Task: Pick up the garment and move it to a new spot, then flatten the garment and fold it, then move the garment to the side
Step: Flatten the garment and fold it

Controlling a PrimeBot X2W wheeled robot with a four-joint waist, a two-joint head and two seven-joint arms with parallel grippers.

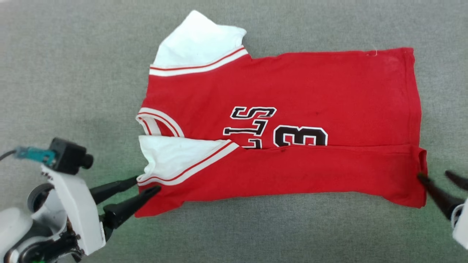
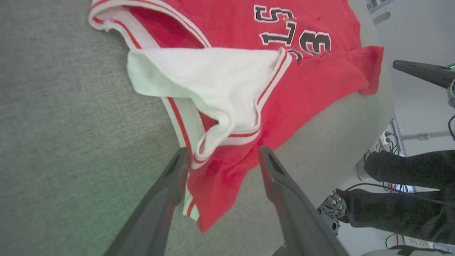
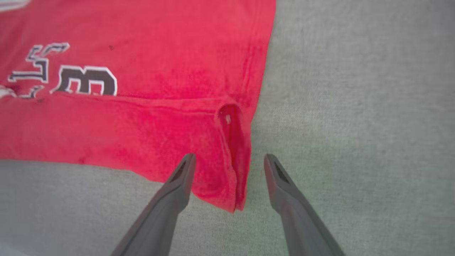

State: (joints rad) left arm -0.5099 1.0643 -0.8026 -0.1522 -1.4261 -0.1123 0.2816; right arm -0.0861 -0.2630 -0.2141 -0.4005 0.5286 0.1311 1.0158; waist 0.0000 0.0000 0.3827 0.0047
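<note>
1. Lying flat on the grey tabletop [image 1: 55, 54]: garment [image 1: 292, 84], red, print side up, collar [image 1: 153, 122] toward the robot's left, hem toward its right.
2. Fold: the near long edge is turned up over the front. It covers the lower part of the black print, of which "LS" and "3" stay legible.
3. Sleeves: the far sleeve [image 1: 197, 40], white, is spread past the far edge. The near sleeve [image 1: 175, 155], white with striped trim, lies folded on top of the red, just beside the collar.
4. Left gripper [image 1: 148, 183]: at the garment's near left corner. Fingers apart, not clamped. In the left wrist view the sleeve trim and the red corner lie between them, and one finger [image 2: 174, 177] touches the trim's edge.
5. Right gripper [image 1: 432, 174]: at the near right corner, by the hem. Fingers apart, not clamped. In the right wrist view the folded hem corner lies between them, with one finger [image 3: 177, 185] over red cloth and the other over bare tabletop. Contact with the cloth cannot be told.
6. Person's legs [image 2: 408, 199], in dark trousers, beyond the tabletop's edge in the left wrist view.
</note>
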